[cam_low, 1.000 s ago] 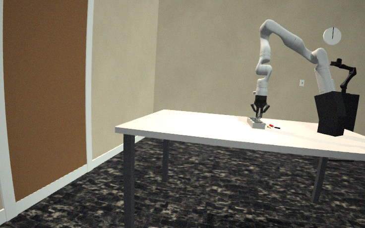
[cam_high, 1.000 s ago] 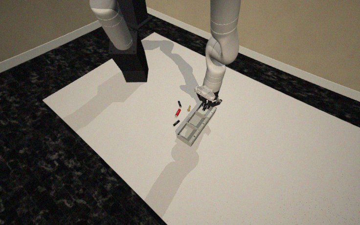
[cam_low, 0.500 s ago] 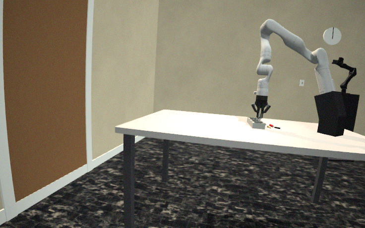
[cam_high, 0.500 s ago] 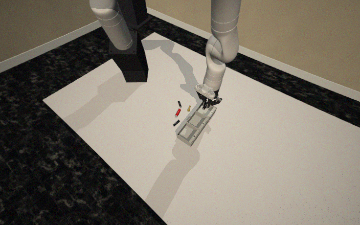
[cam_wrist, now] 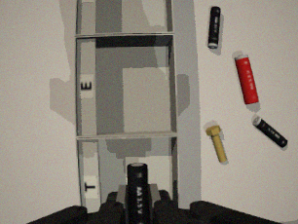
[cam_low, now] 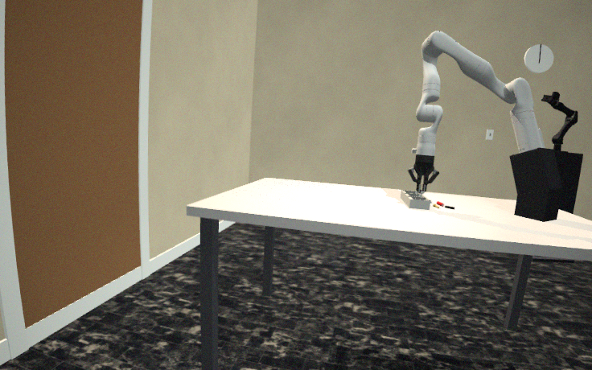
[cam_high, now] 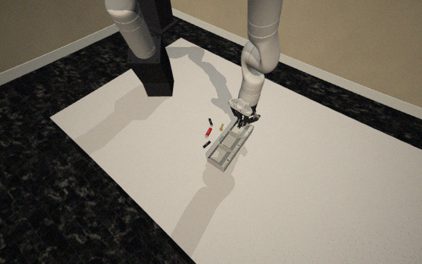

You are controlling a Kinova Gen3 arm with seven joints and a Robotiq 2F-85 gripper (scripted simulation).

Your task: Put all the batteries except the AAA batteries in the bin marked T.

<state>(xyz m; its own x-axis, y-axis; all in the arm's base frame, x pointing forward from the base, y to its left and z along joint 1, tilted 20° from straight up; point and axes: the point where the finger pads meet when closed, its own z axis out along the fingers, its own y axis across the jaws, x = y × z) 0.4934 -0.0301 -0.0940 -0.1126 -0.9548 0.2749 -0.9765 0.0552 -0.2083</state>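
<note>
While its nearly closed fingers are gripping a black battery (cam_wrist: 137,192) between the pads, the gripper (cam_high: 244,119) (cam_low: 422,176) (cam_wrist: 138,197) is hovering over the T compartment (cam_wrist: 112,161); a red battery (cam_high: 208,132) (cam_low: 440,203) (cam_wrist: 246,79) and a brass bolt (cam_high: 221,127) (cam_low: 436,206) (cam_wrist: 217,144) are lying beside the bins (cam_high: 215,163) (cam_low: 419,203) (cam_wrist: 126,135).
</note>
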